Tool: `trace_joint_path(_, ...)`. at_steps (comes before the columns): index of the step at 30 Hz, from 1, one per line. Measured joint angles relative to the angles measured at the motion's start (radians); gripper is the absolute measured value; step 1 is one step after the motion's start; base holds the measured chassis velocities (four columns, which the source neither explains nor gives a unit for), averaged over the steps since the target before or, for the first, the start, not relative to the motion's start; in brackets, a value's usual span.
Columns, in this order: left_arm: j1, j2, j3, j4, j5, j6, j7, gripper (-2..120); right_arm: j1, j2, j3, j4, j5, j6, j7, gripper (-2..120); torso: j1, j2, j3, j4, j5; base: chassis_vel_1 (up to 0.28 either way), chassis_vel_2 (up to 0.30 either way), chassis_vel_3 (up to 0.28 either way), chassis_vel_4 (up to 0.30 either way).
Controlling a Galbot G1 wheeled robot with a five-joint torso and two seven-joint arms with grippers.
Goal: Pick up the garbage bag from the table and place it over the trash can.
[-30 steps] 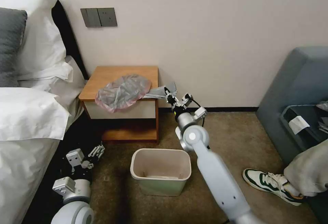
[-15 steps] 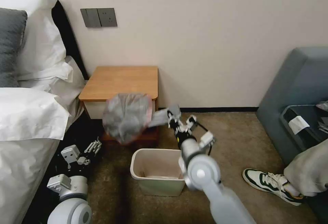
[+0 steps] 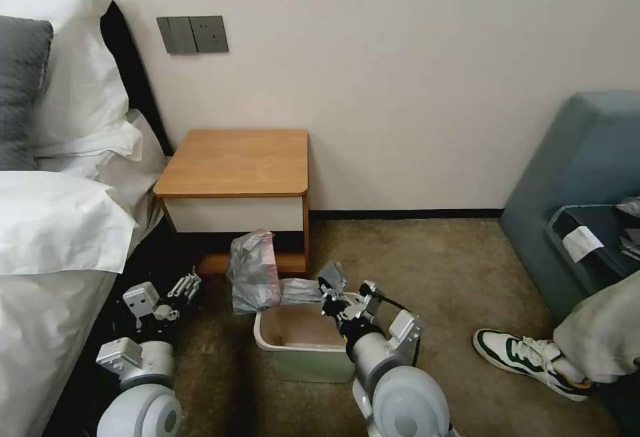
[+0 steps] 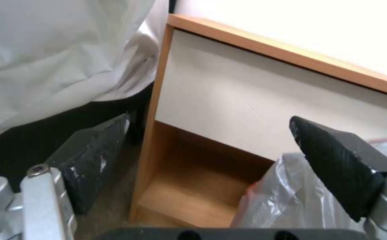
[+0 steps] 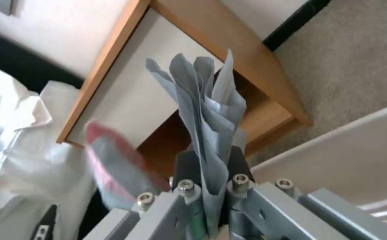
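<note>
The right tool (image 3: 328, 288) pinches the gathered grey end of the one garbage bag (image 3: 255, 272), which hangs off it over the single trash can's (image 3: 303, 364) rim, below the worktop (image 3: 237, 160). The left tool (image 3: 180, 288), fingers spread, waits beside the bed (image 3: 47, 270).

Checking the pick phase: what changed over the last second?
The right gripper, shut on the garbage bag by its gathered grey end, pulled it off the table and lowered it toward the robot; the bag now hangs at the trash can's far left corner. Nothing was released. The left gripper stayed open, low beside the bed; table and can did not move.
</note>
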Motion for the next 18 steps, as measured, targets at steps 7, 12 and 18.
trace_joint_path(7, 0.003, -0.002, 0.006, 0.004, 0.002, 0.001, 0.000, 95, -0.054, 0.025, -0.034, 0.102, 0.074, -0.005, 0.085, 0, 0.000, 0.000, 0.000, 0.0000, -0.0001, 0.000, 0.000, 0.000, 0.000)
trace_joint_path(12, -0.002, -0.005, 0.015, 0.006, 0.004, 0.005, 0.000, 95, -0.069, 0.046, -0.053, 0.140, 0.093, -0.006, 0.089, 0, 0.000, 0.000, 0.000, -0.0001, -0.0001, 0.000, 0.000, 0.000, 0.000)
trace_joint_path(18, 0.000, -0.009, 0.018, 0.006, 0.008, 0.008, 0.000, 95, -0.072, 0.095, -0.036, 0.154, 0.106, 0.051, 0.178, 0, 0.000, 0.000, 0.000, 0.0000, -0.0001, 0.000, 0.000, 0.000, 0.000)
